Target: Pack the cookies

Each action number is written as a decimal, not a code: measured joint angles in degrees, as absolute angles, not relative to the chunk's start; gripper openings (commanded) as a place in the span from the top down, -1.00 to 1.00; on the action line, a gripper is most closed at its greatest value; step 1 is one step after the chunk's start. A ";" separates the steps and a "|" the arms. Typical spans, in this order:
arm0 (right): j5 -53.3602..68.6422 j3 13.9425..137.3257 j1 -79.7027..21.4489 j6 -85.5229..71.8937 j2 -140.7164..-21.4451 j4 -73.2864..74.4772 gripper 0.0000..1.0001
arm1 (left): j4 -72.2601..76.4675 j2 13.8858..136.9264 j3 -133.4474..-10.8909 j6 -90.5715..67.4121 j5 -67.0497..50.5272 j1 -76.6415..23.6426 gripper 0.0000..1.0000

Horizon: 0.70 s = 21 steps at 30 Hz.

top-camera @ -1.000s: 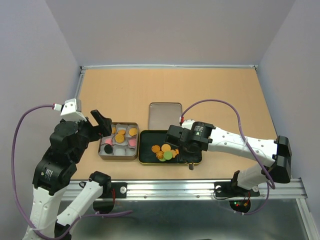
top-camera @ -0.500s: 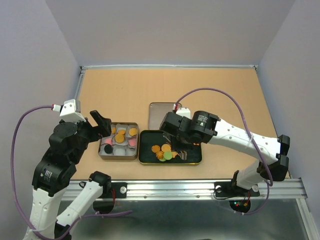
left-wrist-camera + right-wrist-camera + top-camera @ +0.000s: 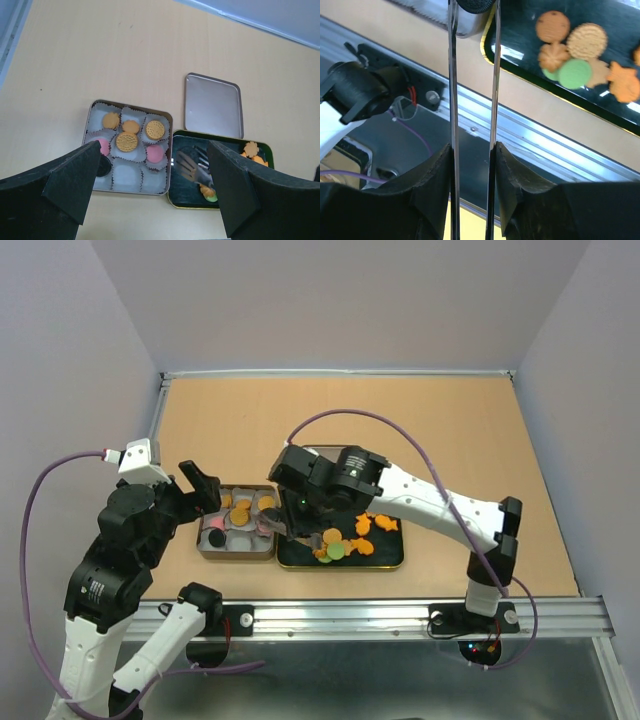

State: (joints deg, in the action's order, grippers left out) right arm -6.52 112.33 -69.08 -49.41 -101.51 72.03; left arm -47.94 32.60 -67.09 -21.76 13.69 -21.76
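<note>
Pale lavender walls (image 3: 330,300) are seen around a tan wooden counter (image 3: 440,440). Near its front edge, a square silver tin (image 3: 131,106) lined with white paper cups is placed. Just beside it, on the right, a dark rectangular tray (image 3: 388,552) with a gold rim is placed. A flat silver lid (image 3: 212,105) lies behind the tray, and in the top view it is partly covered by the right arm.

The cookies (image 3: 335,545) are divided between the two containers. In the tin, several tan and orange ones, two pink ones and a black cookie (image 3: 214,538) are held in the paper cups, and some cups are empty. In the tray, a small heap is found near the middle, among them a green cookie (image 3: 575,73), and a few orange shaped ones lie apart toward the right end.

The left gripper (image 3: 152,155) is held above the tin. Its jaws are spread wide and nothing is held in them.

The right gripper (image 3: 472,147) is reached across the tray toward the tin. Its jaws are closed part way on thin metal tongs (image 3: 452,100), which are pressed from both sides. The tips of the tongs are located where the tin and the tray meet. A dark round thing (image 3: 477,4) is seen at the tips, cut by the picture's edge, and what it is cannot be told.
</note>
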 measured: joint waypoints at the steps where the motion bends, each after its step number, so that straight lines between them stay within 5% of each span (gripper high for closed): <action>1: -5.30 114.24 -69.49 -48.80 -103.77 71.50 0.47 | -47.94 32.60 -67.09 -21.67 13.78 -21.76 -0.97; 15: 3.05 122.65 -73.36 -44.77 -116.99 67.33 0.46 | -47.99 32.60 -67.09 -20.18 15.07 -21.76 -0.97; 21: 3.68 124.38 -73.10 -44.03 -118.74 66.98 0.27 | -48.62 32.60 -67.09 -19.51 15.51 -21.76 -0.97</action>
